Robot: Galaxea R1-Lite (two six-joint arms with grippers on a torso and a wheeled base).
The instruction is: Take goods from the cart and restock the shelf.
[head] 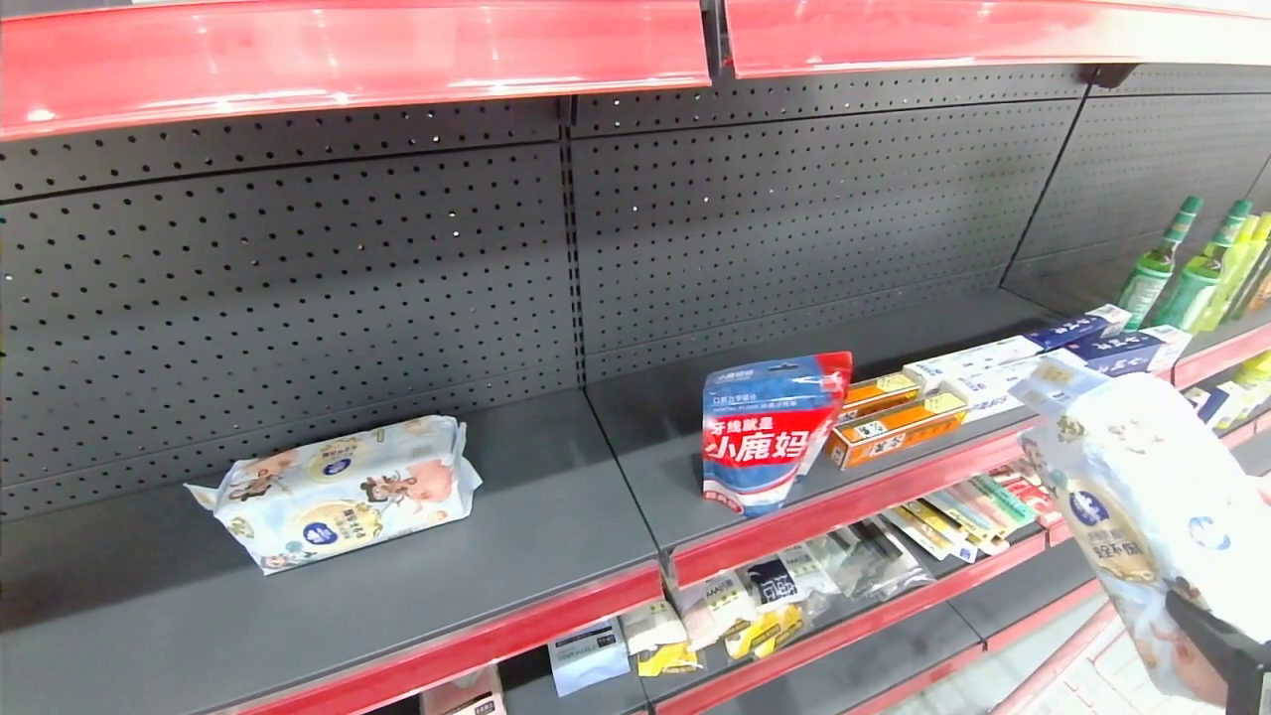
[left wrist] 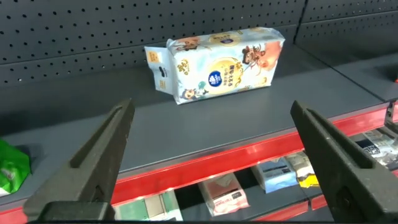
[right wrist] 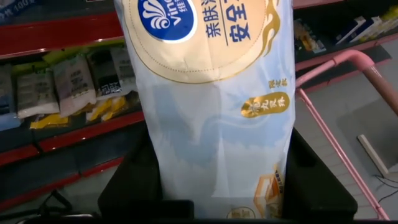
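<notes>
Robot's right gripper clamped on the lower end of a pale wipes pack, long axis rising tilted from the jaws, held in front of the shelving at far right. Bare grey shelf board lies ahead and to its left, past a red pouch (a matching pack lies flat there). Left gripper, fingers apart and empty, faces that shelved pack and is nearer to it
</notes>
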